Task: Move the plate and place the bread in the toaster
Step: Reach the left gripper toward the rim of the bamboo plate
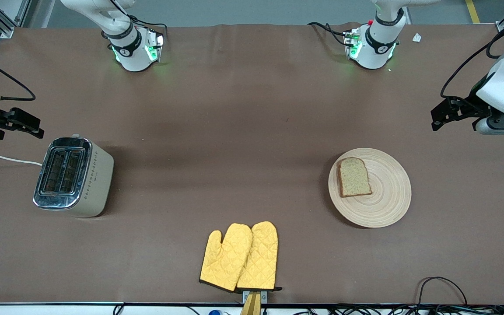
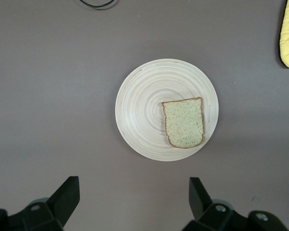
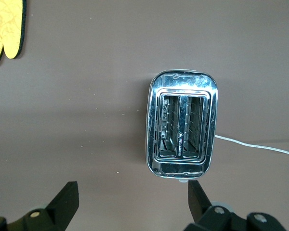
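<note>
Mitts (image 1: 239,257), spare; bread (image 1: 354,176) on plate (image 1: 370,187), nearest left gripper (image 1: 446,113); right gripper (image 1: 13,124) beside toaster (image 1: 73,176); both wide open, empty.

Brown-covered table in a workshop room

A matte brown cloth (image 1: 243,131) covers the table, faintly creased, under even overhead light. Grey floor (image 1: 252,11) shows along the top edge, with a yellow floor line (image 1: 473,11). Black cables (image 1: 440,288) trail along the table's white front edge (image 1: 37,308).
</note>
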Robot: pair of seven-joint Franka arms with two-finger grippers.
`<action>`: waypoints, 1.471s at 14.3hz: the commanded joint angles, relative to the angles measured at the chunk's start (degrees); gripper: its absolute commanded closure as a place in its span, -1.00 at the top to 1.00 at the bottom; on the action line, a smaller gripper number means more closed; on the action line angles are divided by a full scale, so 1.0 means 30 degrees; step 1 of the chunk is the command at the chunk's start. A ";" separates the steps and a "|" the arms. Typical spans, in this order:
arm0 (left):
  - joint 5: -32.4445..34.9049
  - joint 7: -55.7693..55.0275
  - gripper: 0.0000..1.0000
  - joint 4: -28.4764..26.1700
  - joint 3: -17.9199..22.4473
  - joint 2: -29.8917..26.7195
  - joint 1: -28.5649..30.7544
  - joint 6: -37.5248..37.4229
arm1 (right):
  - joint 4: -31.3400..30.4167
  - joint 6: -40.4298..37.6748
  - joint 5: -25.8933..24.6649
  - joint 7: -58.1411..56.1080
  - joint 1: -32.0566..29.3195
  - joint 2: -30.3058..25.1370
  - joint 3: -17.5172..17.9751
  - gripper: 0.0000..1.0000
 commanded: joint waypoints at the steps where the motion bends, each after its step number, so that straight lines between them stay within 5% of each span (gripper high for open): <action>1: 0.0274 -0.0040 1.00 0.0546 0.0051 0.0229 0.0145 -0.0522 | -0.0253 -0.0073 -0.0283 0.0132 -0.1905 -0.0395 0.1945 1.00; 4: 0.0039 -0.0096 1.00 0.0604 0.0052 0.0490 0.0322 -0.0522 | -0.0253 -0.0102 -0.0400 0.0161 -0.0986 -0.0395 0.1581 1.00; 6: -0.0717 0.0167 1.00 0.0137 0.0053 0.1105 0.0845 -0.0814 | -0.0253 -0.0102 -0.0314 0.0191 0.2170 -0.0395 -0.2008 1.00; 7: -0.2202 0.0574 1.00 0.0135 0.0082 0.2007 0.1777 -0.0815 | -0.0253 -0.0102 -0.0284 0.0191 0.2214 -0.0395 -0.2172 1.00; 8: -0.3609 0.2028 1.00 0.0193 0.0082 0.2857 0.2541 -0.0815 | -0.0253 -0.0102 -0.0254 0.0191 0.1576 -0.0366 -0.1738 1.00; 11: -0.7681 0.5318 1.00 0.0398 0.0053 0.6426 0.5291 -0.0611 | -0.0253 -0.0073 -0.0312 0.0132 -0.1821 -0.0395 0.2065 1.00; 13: -1.0117 0.8093 1.00 0.1184 0.0052 0.9268 0.6616 -0.0581 | -0.0253 -0.0073 -0.0400 0.0190 -0.1160 -0.0395 0.1727 1.00; 15: -1.1091 1.0529 1.00 0.2356 0.0024 1.2227 0.7438 -0.0610 | -0.0253 -0.0102 -0.0372 0.0220 0.0916 -0.0395 -0.0610 1.00; 18: -1.2377 1.3372 1.00 0.3619 0.0024 1.5426 0.8113 -0.0523 | -0.0253 -0.0073 -0.0313 0.0220 0.0926 -0.0395 -0.0767 1.00; 21: -1.3115 1.4637 1.00 0.3680 0.0053 1.6574 0.8174 0.0091 | -0.0253 -0.0102 -0.0313 0.0249 0.0925 -0.0395 -0.0767 1.00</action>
